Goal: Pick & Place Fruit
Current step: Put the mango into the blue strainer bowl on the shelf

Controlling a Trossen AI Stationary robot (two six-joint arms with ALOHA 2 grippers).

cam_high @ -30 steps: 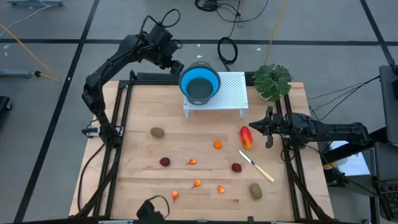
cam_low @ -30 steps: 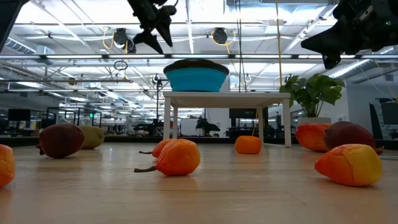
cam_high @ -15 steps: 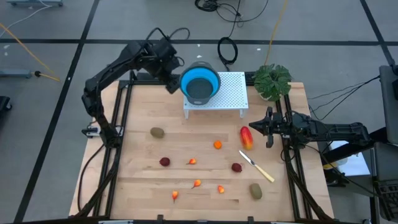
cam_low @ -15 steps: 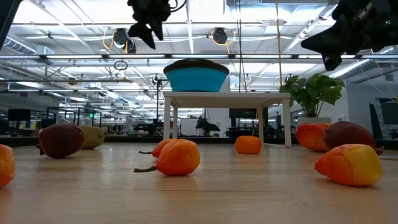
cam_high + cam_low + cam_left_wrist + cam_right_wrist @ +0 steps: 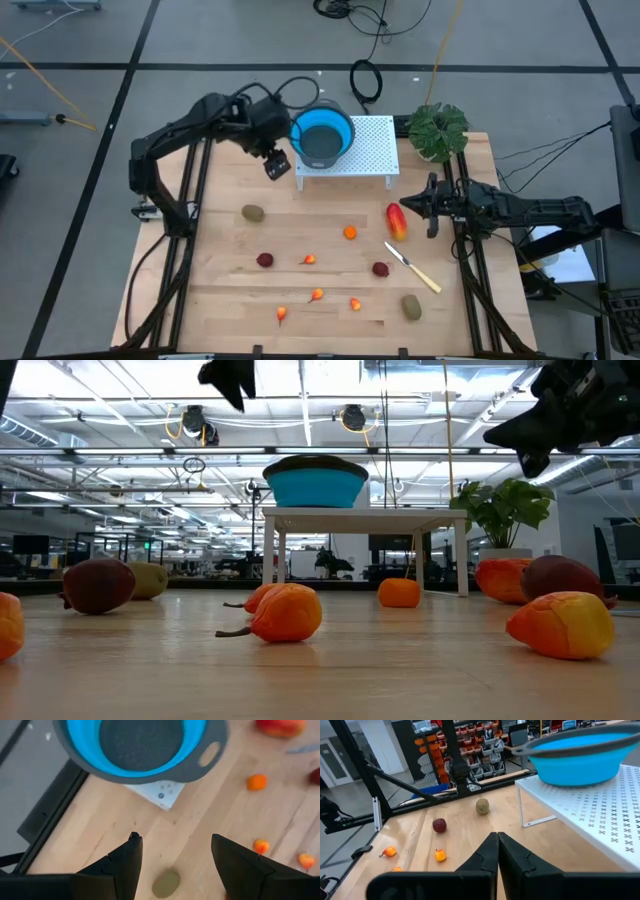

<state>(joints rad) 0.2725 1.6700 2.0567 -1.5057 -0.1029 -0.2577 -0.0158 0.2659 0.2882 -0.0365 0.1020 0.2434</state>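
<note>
- Left gripper [image 5: 278,165] hangs above the table just beside the near left corner of the white perforated stand [image 5: 372,150]. Fingers part open, nothing between them; in the left wrist view the gap [image 5: 172,865] frames bare wood and 1 oval below.
- Blue bowl [image 5: 321,132] sits on the stand, left of centre. Its inside shows grey and holds no fruit.
- Fruit all on the wooden table [image 5: 220,310], none lifted. Brown-green oval [image 5: 253,212] lies nearest the left gripper, toward the table's left side. Second brown-green oval [image 5: 411,306] sits near the front right.
- Long red-yellow piece [image 5: 397,221] lies near the right gripper. 2 dark red balls: 1 left of centre [image 5: 264,260], 1 right of centre [image 5: 381,268]. Small orange ball [image 5: 350,233] mid-table; a few tiny orange-red bits [image 5: 317,295] toward the front.
- Knife [image 5: 415,269] lies just right of the right-hand dark red ball.
- Right gripper [image 5: 432,205] waits over the table's right edge, fingers pressed together, empty.
- Step in hand, as judged: approach for the first pick; no piece is gripped or placed yet.
- Next move likely calls for the left gripper to centre over the near oval, drop with fingers straddling it, then close. The oval looks smooth and rounded, so an off-centre pinch could roll it away.
</note>
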